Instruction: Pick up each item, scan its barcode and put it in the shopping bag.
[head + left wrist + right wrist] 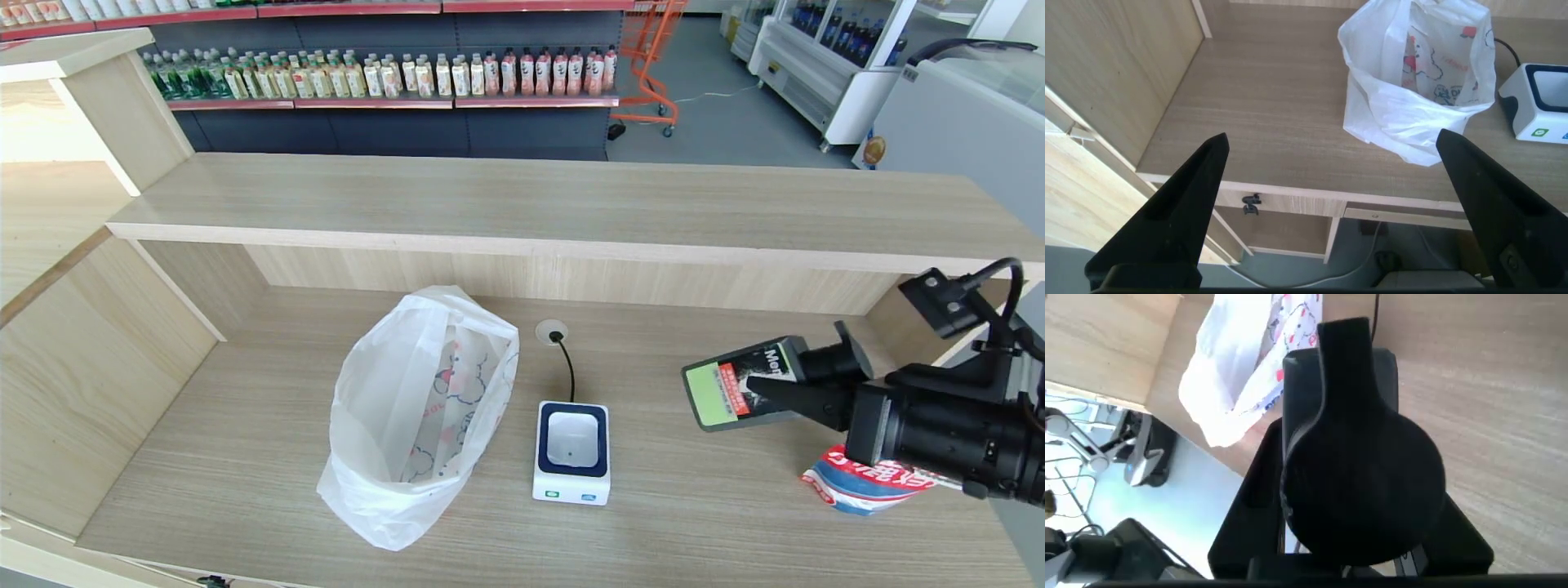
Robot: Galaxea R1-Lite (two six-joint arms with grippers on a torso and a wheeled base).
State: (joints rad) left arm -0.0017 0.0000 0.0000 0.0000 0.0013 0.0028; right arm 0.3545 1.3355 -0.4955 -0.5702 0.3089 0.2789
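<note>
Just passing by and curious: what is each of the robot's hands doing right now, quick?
Left gripper: open, holding nothing.
Right gripper: shut on a black pump bottle with a part-green label.

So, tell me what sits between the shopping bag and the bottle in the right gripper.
The scanner sits on the counter between the shopping bag and the held bottle; bare wood either side, per the head view.
</note>
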